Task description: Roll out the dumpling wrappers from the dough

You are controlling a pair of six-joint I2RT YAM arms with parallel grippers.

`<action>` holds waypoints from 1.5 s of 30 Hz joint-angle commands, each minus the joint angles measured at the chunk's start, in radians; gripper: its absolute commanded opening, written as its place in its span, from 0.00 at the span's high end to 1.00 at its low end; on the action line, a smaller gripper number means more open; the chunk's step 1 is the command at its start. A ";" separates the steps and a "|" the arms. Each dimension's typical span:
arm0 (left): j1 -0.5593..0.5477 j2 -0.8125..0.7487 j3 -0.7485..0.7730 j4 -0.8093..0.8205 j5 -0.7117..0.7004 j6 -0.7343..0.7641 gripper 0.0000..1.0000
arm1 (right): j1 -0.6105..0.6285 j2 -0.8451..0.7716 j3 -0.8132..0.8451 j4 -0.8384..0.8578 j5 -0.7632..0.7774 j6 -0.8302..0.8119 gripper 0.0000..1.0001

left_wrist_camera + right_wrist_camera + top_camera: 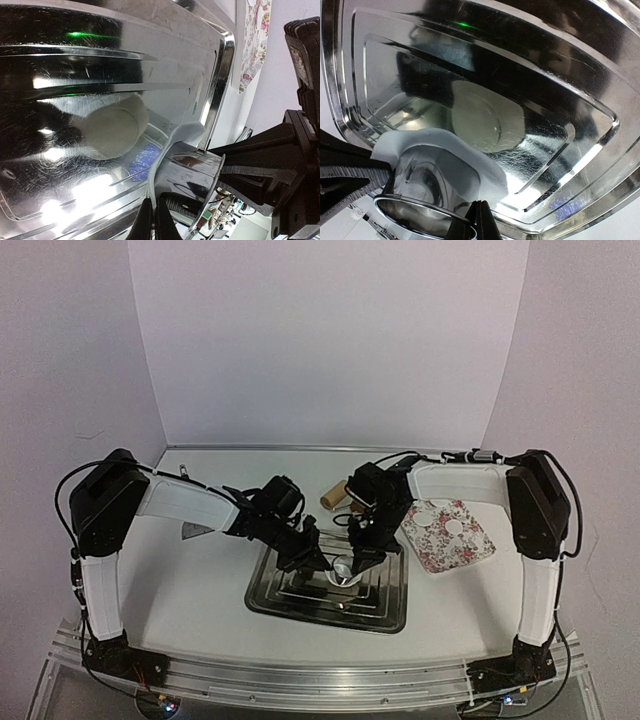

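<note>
step in hand, my read: stripping leftover dough off the cutter, not rolling. both arms meet over the metal tray (268,602) mid tabletop. right fingers (476,220) are closed, looks like on the rim of the ring cutter (432,175), which is held up off the tray floor and tilted. a white dough scrap (420,137) sits round the cutter like a collar. left fingers (152,212) are pinched shut on a strip of that scrap where it hangs off the cutter's side.

pale shape on the tray floor just beside the cutter, with a faint round mark in it. can't tell if it's a reflection or dough, or if a disc is cut free there. finished dumpling wrappers (456,526), two white discs, sit on the floral plate (440,548) right of the tray. rolling pin (333,497) lies behind the tray, untouched.

next move calls for the left arm to pull the strip away from the cutter while the right holds it steady. thin dough, may tear or stick. then drop the scrap.
</note>
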 commanded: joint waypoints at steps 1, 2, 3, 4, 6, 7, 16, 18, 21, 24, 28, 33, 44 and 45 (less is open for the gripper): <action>0.007 0.004 -0.002 0.067 0.036 -0.002 1.00 | 0.001 0.038 0.034 -0.021 0.021 0.004 1.00; 0.007 0.006 -0.002 0.069 0.038 -0.001 1.00 | 0.001 0.043 0.036 -0.025 0.023 0.004 1.00; 0.007 0.008 -0.003 0.071 0.042 -0.001 1.00 | 0.001 0.049 0.037 -0.026 0.025 0.004 1.00; 0.007 0.010 -0.004 0.073 0.046 -0.001 1.00 | 0.001 0.055 0.038 -0.027 0.027 0.004 1.00; 0.008 0.015 -0.006 0.073 0.053 -0.001 1.00 | 0.001 0.069 0.041 -0.029 0.030 0.005 1.00; 0.008 0.016 -0.006 0.072 0.055 -0.001 1.00 | 0.001 0.074 0.043 -0.029 0.030 0.006 1.00; 0.016 -0.009 -0.022 0.082 0.064 0.019 1.00 | 0.001 0.115 0.053 -0.035 0.045 0.023 1.00; 0.016 -0.014 -0.023 0.087 0.069 0.026 1.00 | 0.001 0.123 0.051 -0.036 0.047 0.028 1.00; 0.016 -0.018 -0.026 0.091 0.075 0.032 1.00 | 0.002 0.137 0.050 -0.036 0.053 0.038 1.00; 0.016 -0.023 -0.033 0.112 0.089 0.037 1.00 | 0.001 0.149 0.052 -0.036 0.054 0.045 1.00; 0.016 -0.016 -0.039 0.143 0.118 0.043 1.00 | 0.005 0.160 0.058 -0.036 0.053 0.046 1.00; 0.017 -0.011 -0.017 0.146 0.117 0.062 1.00 | 0.015 0.173 0.064 -0.041 0.065 0.047 1.00; 0.016 -0.061 -0.057 0.228 0.098 0.059 1.00 | 0.020 0.189 0.068 -0.063 0.087 0.041 1.00; 0.016 -0.058 -0.054 0.231 0.100 0.058 1.00 | 0.020 0.189 0.069 -0.063 0.089 0.040 1.00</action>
